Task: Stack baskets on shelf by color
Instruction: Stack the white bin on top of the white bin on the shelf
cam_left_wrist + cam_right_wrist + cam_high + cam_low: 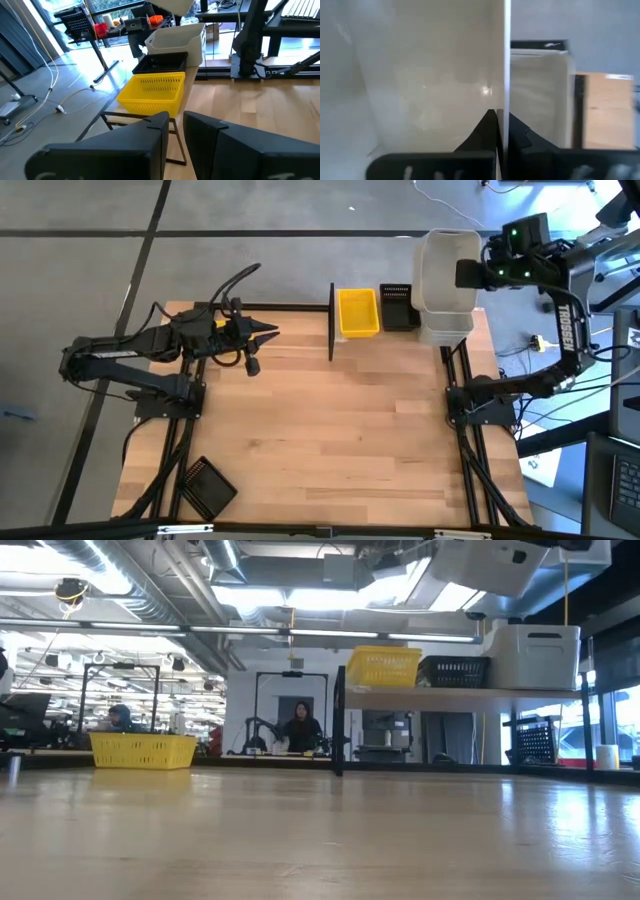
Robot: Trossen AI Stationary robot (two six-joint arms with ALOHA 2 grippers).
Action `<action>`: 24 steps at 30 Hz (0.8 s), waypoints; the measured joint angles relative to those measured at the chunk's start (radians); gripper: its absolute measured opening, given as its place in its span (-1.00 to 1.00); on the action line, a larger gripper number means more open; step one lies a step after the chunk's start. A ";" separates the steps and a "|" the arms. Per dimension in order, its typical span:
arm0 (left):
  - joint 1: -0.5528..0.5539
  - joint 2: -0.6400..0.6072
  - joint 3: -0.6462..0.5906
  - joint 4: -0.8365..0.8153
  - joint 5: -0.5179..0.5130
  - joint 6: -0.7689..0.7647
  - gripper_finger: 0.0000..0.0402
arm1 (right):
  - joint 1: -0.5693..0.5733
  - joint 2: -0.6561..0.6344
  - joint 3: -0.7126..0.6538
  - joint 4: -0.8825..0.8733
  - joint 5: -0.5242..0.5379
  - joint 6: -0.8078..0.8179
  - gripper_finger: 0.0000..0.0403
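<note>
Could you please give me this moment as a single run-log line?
right end effector: shut on whitish bin, above shelf's whitish bin | left end effector: idle, empty | shelf: yellow, black, whitish

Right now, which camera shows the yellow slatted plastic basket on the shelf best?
The left wrist view: the yellow slatted plastic basket shows its side and interior. The high view gives only its top, the low view its side; the right wrist view misses it.

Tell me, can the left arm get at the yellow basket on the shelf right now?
Probably yes. The left gripper hangs apart from the yellow basket, facing it, with the shelf's black end frame between. The right gripper, shut on a whitish basket, is off to the far side.
</note>
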 joint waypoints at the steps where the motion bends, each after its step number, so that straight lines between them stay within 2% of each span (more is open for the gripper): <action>1: 0.000 0.000 0.000 0.000 0.000 0.000 -0.76 | -0.027 0.006 0.000 0.000 -0.058 -0.023 -1.00; 4: 0.000 0.000 0.000 0.000 0.000 -0.003 -0.76 | -0.093 0.022 0.000 0.000 -0.173 -0.064 -1.00; 8: 0.000 0.000 0.000 0.007 0.000 -0.008 -0.76 | -0.150 0.027 0.000 0.001 -0.176 -0.082 -1.00; 14: 0.000 0.000 0.000 0.017 0.000 -0.027 -0.76 | -0.150 0.007 -0.019 0.002 -0.182 -0.077 -1.00; 24: 0.000 0.000 0.000 0.024 0.000 -0.028 -0.76 | -0.151 -0.222 -0.294 -0.003 -0.122 -0.028 -1.00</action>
